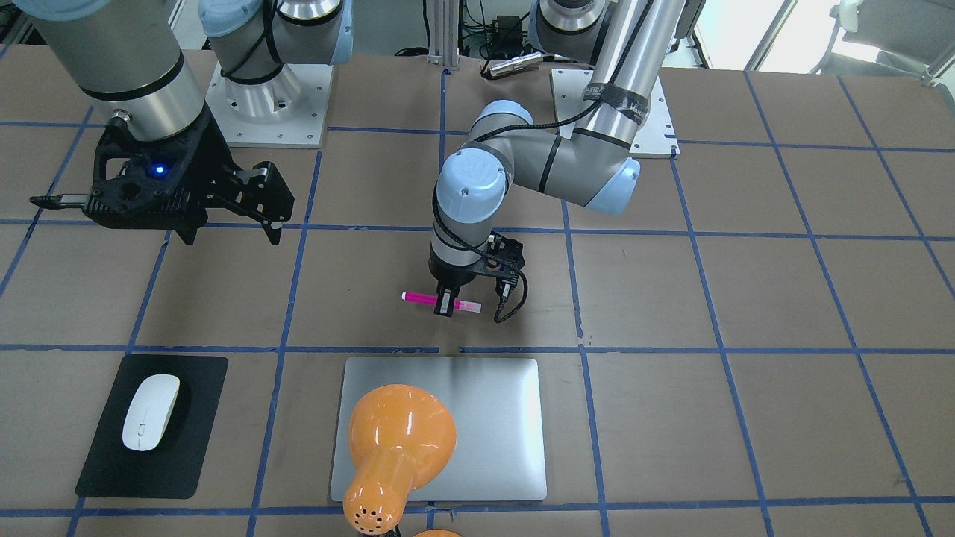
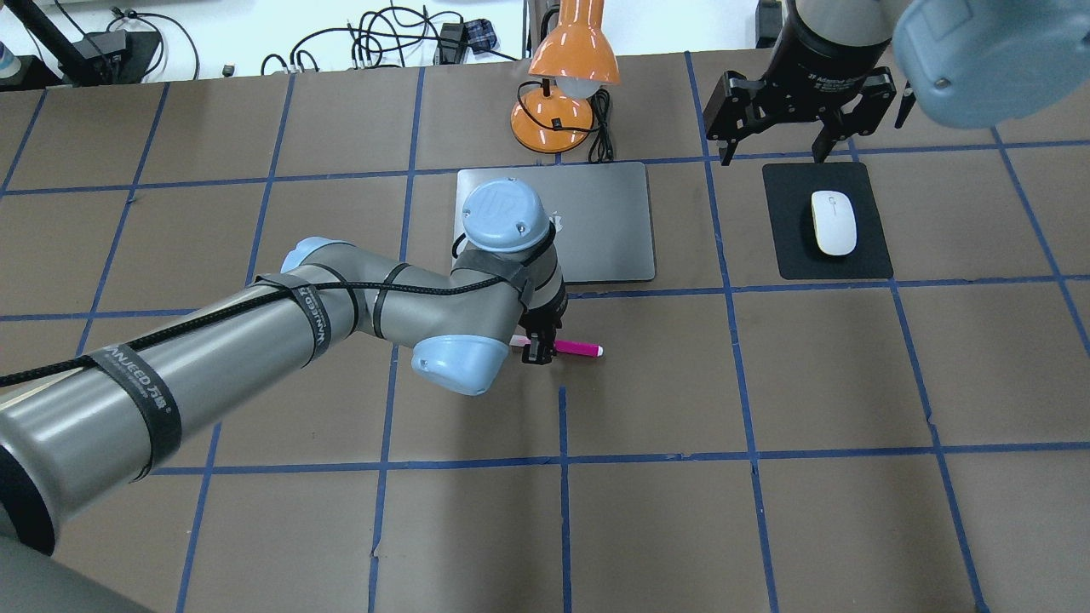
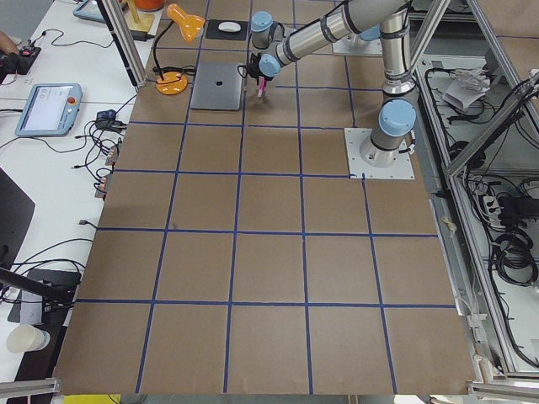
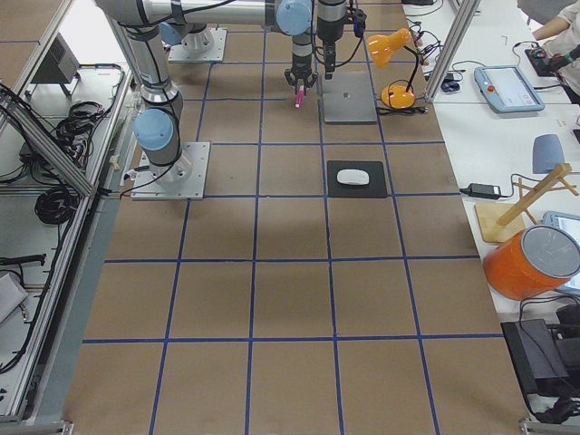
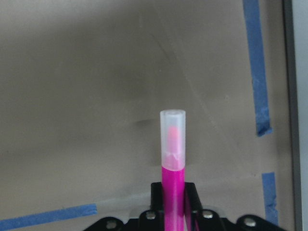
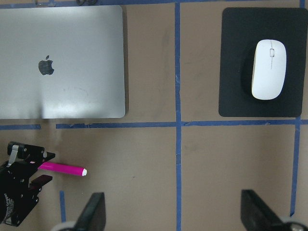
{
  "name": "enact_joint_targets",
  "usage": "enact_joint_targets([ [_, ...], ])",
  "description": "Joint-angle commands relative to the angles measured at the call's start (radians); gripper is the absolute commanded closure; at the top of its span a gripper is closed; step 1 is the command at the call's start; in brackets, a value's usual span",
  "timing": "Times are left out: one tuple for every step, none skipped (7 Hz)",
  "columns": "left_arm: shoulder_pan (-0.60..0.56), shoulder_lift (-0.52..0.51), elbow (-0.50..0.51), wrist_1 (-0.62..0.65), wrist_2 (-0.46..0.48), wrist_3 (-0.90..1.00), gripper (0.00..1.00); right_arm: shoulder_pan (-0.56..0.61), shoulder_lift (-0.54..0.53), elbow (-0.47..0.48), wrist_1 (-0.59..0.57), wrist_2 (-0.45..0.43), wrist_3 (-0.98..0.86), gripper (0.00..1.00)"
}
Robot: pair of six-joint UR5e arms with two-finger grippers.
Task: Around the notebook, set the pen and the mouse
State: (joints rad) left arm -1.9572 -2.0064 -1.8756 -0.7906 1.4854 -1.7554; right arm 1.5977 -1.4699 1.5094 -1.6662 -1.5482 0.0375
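My left gripper (image 1: 446, 304) is opening around the magenta pen (image 1: 421, 299), which lies level just over the table; I cannot tell if it touches. In the overhead view the pen (image 2: 581, 348) sticks out of this gripper (image 2: 538, 352) a short way off the notebook's (image 2: 605, 221) robot-side edge. The left wrist view shows the pen's clear cap (image 5: 172, 137). The white mouse (image 2: 833, 222) rests on a black mat (image 2: 788, 251) to the notebook's right. My right gripper (image 2: 775, 156) hovers open and empty beyond the mat.
An orange desk lamp (image 2: 562, 85) stands at the notebook's far edge, its shade hanging over the notebook (image 1: 492, 418) in the front-facing view. Blue tape lines grid the brown tabletop. Side benches hold tablets and cables.
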Motion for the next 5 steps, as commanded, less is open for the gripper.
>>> enact_joint_targets([
  [0.014,0.032,0.004,0.001,0.003,0.09,0.15,0.001,-0.001,-0.001,0.005,-0.009,-0.01,0.0],
  [0.049,0.044,0.013,-0.001,0.001,0.264,0.0,0.001,-0.001,0.0,0.005,-0.007,-0.01,0.0],
  [0.096,0.067,0.042,-0.024,-0.01,0.378,0.0,0.001,-0.001,0.0,0.005,-0.004,-0.01,0.0],
  [0.159,0.09,0.077,-0.098,-0.061,0.566,0.0,0.001,-0.001,0.0,0.003,-0.001,-0.01,0.0],
  [0.216,0.13,0.12,-0.231,-0.068,0.797,0.0,0.001,-0.001,0.0,0.003,-0.001,-0.008,0.0],
])
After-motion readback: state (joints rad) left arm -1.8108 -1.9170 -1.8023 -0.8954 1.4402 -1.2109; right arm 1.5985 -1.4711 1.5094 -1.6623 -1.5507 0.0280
